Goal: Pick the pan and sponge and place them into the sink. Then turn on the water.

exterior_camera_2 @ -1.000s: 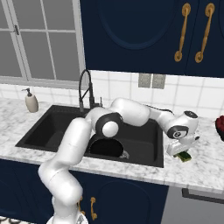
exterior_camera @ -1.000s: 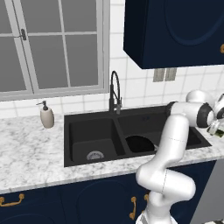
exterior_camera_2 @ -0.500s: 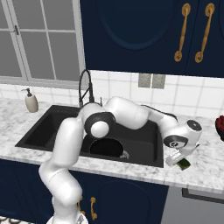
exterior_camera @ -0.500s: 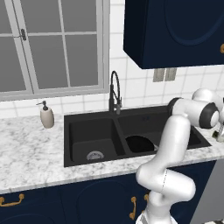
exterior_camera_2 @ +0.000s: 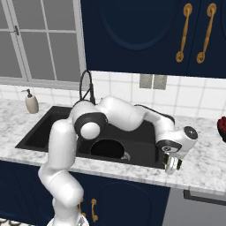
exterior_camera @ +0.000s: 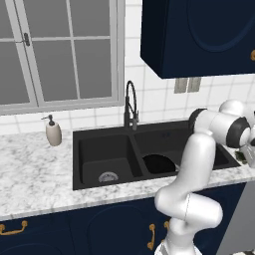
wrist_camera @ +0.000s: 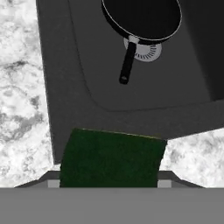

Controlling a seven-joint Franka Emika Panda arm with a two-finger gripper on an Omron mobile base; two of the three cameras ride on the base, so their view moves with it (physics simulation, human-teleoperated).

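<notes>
Dark green sponge gripped between the fingers, above marble counter, pan in the sink

Base views flank sink; hand view looks down.

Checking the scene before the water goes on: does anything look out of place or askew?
Nothing looks spilled or damaged. The pan lies in the sink, over its drain. The sponge, dark face up, sits right at the gripper by the sink's edge, not in the basin.
</notes>
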